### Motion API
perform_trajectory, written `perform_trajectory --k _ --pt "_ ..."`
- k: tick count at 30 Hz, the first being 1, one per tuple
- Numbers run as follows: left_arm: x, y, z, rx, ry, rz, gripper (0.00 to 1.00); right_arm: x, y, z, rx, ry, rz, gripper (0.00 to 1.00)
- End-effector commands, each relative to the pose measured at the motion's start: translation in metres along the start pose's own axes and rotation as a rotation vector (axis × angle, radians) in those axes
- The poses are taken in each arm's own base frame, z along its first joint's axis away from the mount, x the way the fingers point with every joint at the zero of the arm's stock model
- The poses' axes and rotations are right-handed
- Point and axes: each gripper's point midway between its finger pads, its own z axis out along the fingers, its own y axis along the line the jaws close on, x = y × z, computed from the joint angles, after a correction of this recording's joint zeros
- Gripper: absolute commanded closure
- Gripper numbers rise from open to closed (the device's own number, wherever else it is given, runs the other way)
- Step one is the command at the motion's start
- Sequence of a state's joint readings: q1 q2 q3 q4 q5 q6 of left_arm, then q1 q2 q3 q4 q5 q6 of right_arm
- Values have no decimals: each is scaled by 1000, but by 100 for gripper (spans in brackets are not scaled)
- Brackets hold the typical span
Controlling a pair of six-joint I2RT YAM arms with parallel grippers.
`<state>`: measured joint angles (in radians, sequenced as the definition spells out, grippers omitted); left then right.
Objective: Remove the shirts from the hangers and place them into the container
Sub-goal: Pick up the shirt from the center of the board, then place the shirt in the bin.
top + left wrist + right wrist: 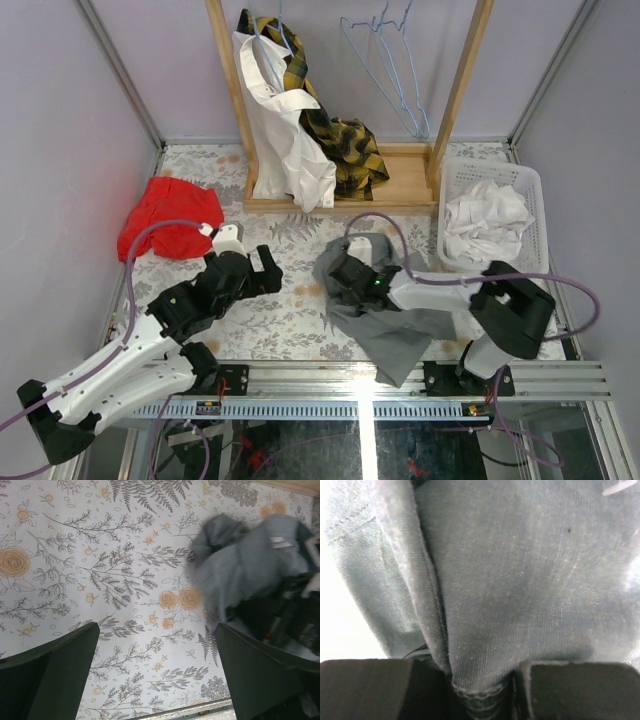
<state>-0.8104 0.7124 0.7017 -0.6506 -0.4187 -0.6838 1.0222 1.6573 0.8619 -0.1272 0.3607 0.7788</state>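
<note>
Right end effector [482, 692] around grey shirt [520, 580]

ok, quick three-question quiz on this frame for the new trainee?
1. True or false: the left gripper holds a shirt.
2. The shirt in the container is: A white, B grey, C plaid.
3. Fill in: the right gripper is pinching the ___ shirt.
Key: 1 false, its jaws stand open over the table; 2 A; 3 grey, the grey shirt lying on the table.
</note>
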Motion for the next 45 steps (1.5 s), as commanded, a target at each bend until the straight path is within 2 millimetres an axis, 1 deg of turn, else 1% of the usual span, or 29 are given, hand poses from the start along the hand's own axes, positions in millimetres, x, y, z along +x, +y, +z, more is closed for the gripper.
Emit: perform_trajectory --k 1,3,5,7,9,12,16,19,23,25,26,27,29,30,31,33,35,36,38,41,42,45 --pt "0 4 6 -20 -13 20 0 -36 -57 -43 148 -173 67 100" --pt "1 6 7 -31 -12 27 0 -67 -63 -73 139 -301 115 100" --pt "1 7 7 -33 -13 30 0 -92 -72 -103 138 -415 167 100" --pt "2 8 8 -35 -13 29 0 -113 -85 -133 153 -521 222 100" --pt "2 8 7 -32 -13 28 0 -127 -103 -161 188 -612 269 100" --pt "3 7 8 -29 -12 27 0 -139 -134 -198 261 -722 343 100" --pt "3 7 9 -29 -11 32 0 -142 -174 -237 378 -844 424 100" --pt "3 6 10 -28 -7 40 0 -144 -193 -258 440 -912 461 100" --pt "4 5 11 -31 -3 41 0 -151 -207 -277 553 -967 437 100" --pt "3 5 11 -29 -4 38 0 -155 -212 -284 653 -952 330 100" --pt "3 4 11 -24 -4 40 0 -160 -213 -285 708 -935 266 100" --pt "3 3 10 -18 -3 50 0 -169 -214 -285 736 -921 219 100" --pt "2 3 10 -14 -2 73 0 -192 -213 -277 664 -916 192 100" --pt "2 3 10 -11 -2 91 0 -198 -218 -272 653 -891 193 100" --pt "2 2 10 -1 4 127 0 -204 -222 -271 653 -871 203 100" --pt "3 -1 9 11 27 157 0 -217 -230 -276 687 -848 196 100" --pt "1 2 12 -17 28 169 0 -232 -242 -284 721 -830 197 100" --pt "1 6 16 -36 29 173 0 -241 -246 -291 722 -833 218 100" --pt "-3 12 21 -58 27 171 0 -257 -258 -315 741 -875 273 100" --pt "-13 20 23 -87 15 150 0 -284 -267 -362 756 -975 313 100" --pt "-16 23 23 -94 5 141 0 -294 -268 -381 769 -1010 321 100" --pt "-27 29 20 -114 -41 124 0 -313 -270 -408 804 -1060 290 100"
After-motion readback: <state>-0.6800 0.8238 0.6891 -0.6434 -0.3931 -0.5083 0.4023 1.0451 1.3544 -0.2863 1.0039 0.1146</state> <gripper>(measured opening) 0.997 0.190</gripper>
